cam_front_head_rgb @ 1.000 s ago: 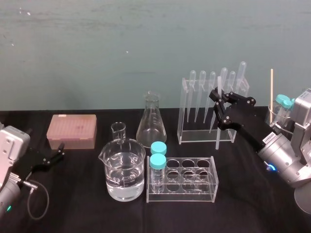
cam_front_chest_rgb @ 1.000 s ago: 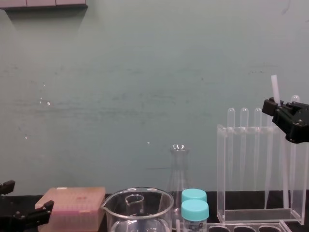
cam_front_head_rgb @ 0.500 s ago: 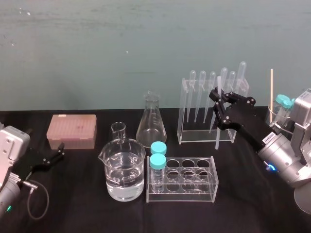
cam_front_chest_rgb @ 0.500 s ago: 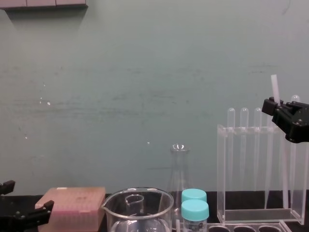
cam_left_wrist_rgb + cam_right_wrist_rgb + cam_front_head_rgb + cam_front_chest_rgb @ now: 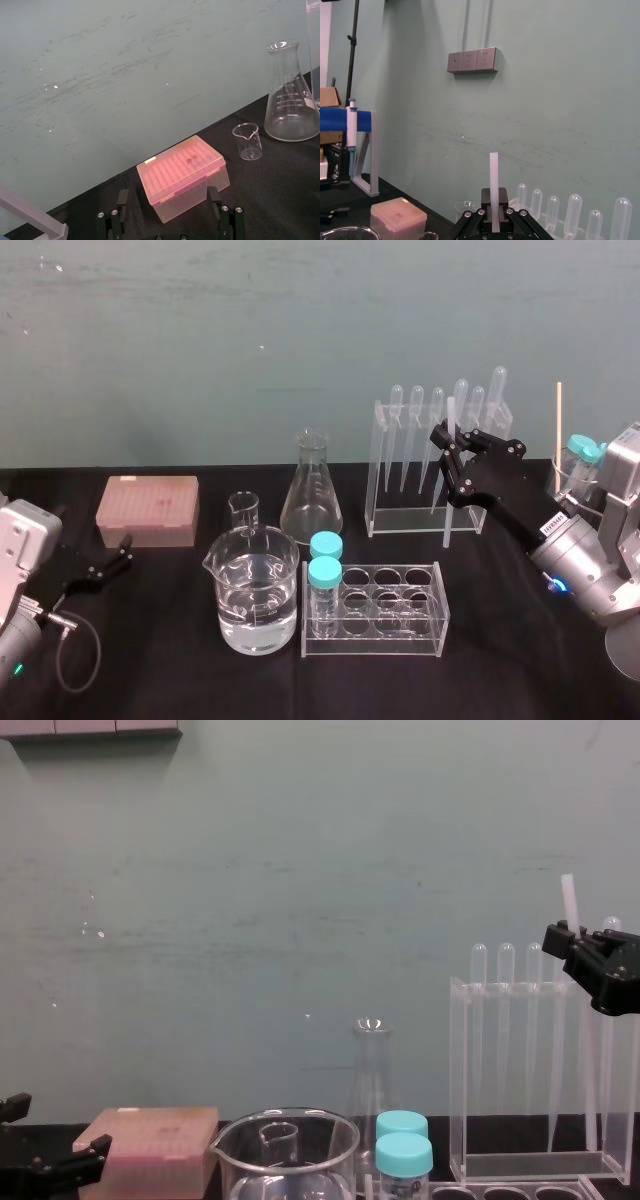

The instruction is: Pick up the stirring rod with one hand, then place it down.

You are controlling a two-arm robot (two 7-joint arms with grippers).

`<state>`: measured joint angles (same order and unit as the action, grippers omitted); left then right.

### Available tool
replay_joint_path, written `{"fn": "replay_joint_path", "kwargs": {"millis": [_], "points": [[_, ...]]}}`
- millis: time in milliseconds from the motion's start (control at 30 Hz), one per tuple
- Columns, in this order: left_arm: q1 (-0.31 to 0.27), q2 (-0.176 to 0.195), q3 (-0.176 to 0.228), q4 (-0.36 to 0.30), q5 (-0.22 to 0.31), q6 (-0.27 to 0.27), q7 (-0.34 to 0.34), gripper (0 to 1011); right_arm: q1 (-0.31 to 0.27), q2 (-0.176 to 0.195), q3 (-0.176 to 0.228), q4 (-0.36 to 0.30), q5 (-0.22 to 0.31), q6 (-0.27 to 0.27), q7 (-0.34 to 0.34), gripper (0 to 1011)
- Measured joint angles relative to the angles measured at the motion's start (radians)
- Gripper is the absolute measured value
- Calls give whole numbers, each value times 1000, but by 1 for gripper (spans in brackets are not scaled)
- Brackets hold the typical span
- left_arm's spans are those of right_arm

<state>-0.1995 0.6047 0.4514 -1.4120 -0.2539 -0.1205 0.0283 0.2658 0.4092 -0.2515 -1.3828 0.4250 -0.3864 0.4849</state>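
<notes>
Over black tabletop [image 5: 180, 680], by teal wall [image 5: 250, 340], right end effector [image 5: 450, 440] grips stirring rod [image 5: 493, 175].

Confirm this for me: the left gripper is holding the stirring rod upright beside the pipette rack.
Not the left: the right gripper is holding the stirring rod upright beside the pipette rack, as the right wrist view shows. The left gripper sits open at far left.
</notes>
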Motion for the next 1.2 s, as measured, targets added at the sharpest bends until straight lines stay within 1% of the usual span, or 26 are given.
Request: {"fn": "replay_joint_path", "kwargs": {"millis": [1200], "points": [[0,0,0,0,0,0,0,1000,0,0,0,0,0,0,0,70]]}}
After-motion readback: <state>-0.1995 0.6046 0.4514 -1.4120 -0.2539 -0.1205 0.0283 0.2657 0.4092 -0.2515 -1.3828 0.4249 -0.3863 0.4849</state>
